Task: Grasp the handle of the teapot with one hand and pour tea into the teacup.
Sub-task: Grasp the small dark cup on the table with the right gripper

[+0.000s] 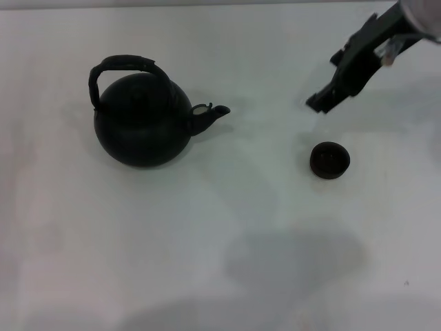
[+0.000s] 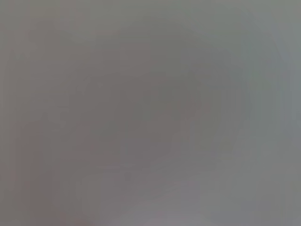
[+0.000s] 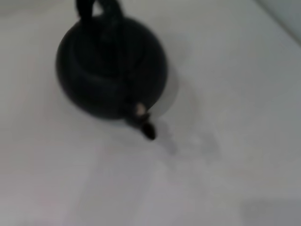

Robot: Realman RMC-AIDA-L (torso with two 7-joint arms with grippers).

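Note:
The matte-black teapot (image 1: pixel 141 124) stands upright on the white table at the left, its spout (image 1: pixel 215 114) pointing right toward the teacup. Its arched handle (image 1: pixel 120 65) stands up over the lid. The small dark teacup (image 1: pixel 329 160) sits to the right, well apart from the pot. My right gripper (image 1: pixel 320 103) hangs above the table just behind the teacup, touching nothing. The right wrist view shows the teapot (image 3: pixel 110 66), its handle (image 3: pixel 96 9) and its spout (image 3: pixel 143 125) from the spout side. My left gripper is out of view.
The white table (image 1: pixel 220 262) carries only the pot and the cup. A soft shadow lies on it in front of the cup. The left wrist view shows only a plain grey surface.

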